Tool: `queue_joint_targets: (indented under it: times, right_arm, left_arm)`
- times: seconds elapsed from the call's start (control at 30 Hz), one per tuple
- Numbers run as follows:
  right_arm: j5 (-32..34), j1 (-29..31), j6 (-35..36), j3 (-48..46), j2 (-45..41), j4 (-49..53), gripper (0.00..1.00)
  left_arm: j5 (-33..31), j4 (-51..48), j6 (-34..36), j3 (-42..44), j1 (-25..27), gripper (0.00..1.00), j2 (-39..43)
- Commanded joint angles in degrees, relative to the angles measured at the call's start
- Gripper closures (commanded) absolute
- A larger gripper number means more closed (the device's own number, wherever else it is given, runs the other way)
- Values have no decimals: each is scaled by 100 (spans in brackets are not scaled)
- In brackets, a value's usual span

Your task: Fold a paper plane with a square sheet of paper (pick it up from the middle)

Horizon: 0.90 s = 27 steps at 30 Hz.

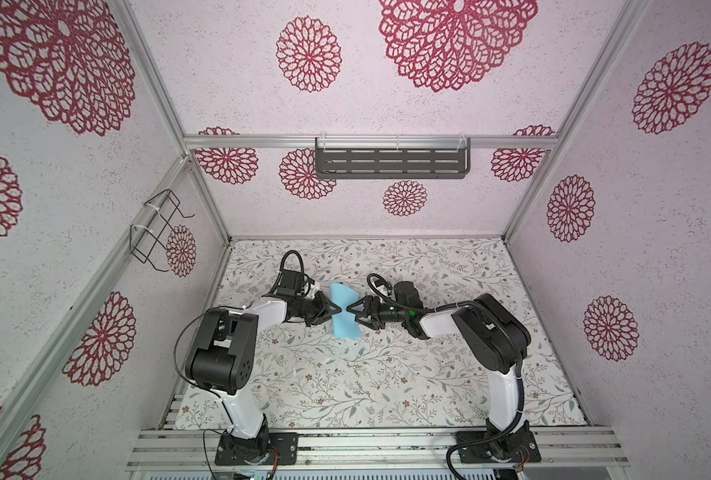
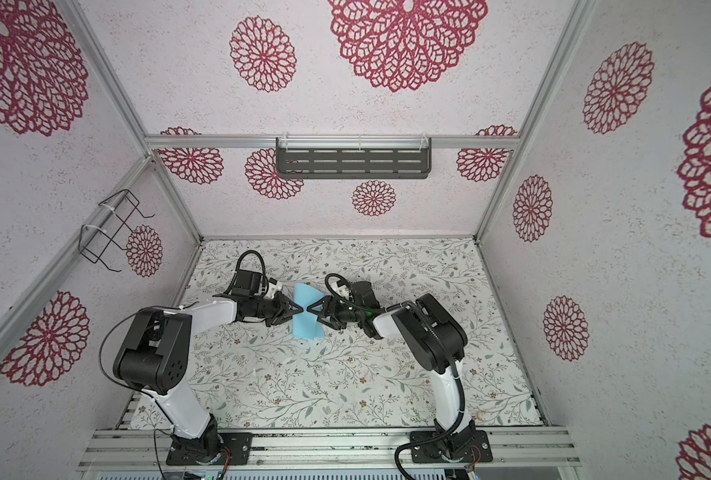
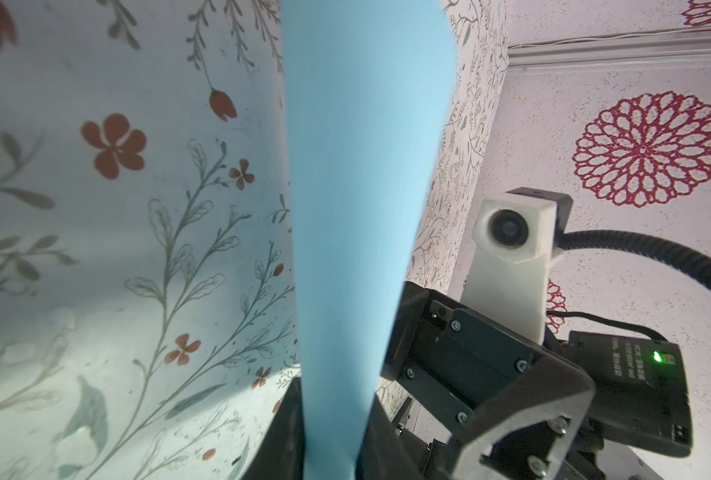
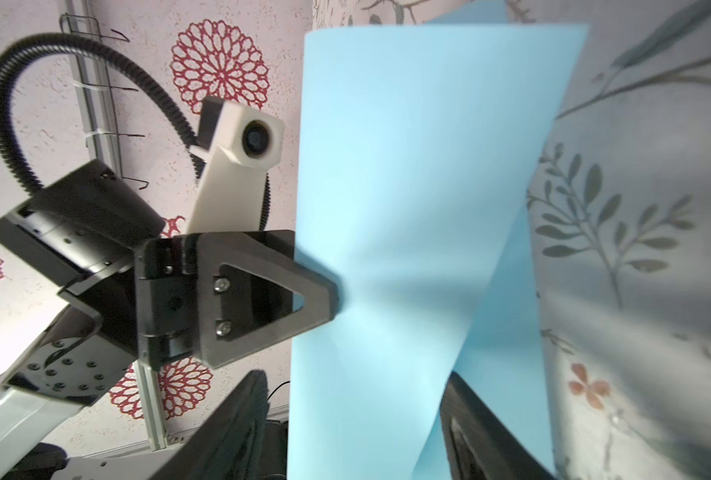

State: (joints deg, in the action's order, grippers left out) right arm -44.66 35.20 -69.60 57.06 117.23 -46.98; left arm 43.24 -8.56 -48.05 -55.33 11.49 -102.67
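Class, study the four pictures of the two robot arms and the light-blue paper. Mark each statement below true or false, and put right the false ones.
1. The left gripper pinches the square sheet of paper near its middle. True.
2. The sheet is already a pointed dart. False: it is one unfolded sheet, bowed and drawn in where it is pinched.
3. The right gripper has its jaws apart, one on each side of the sheet. True.
4. The sheet lies flat on the table. False: it is held up, curved, between the two grippers.
5. The two grippers point away from each other. False: their tips face each other across the sheet.
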Motion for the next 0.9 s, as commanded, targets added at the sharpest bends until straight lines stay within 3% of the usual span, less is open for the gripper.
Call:
queue_joint_targets:
  times: [0.0, 0.3, 0.7, 0.87]
  right_arm:
    - [-210, 48, -596, -58, 116, -1037, 38]
    - [49, 40, -317, -38, 113, -778, 62]
    - [154, 48, -540, -1, 343, -613, 59]
    - [129, 48, -547, 16, 302, -693, 74]
  left_arm:
    - [28, 48, 41, -48, 12, 77, -115]
    - [-62, -216, 181, -118, 17, 77, -209]
    - [58, -69, 117, -109, 20, 75, -105]
    - [68, -19, 79, -104, 18, 74, -122]
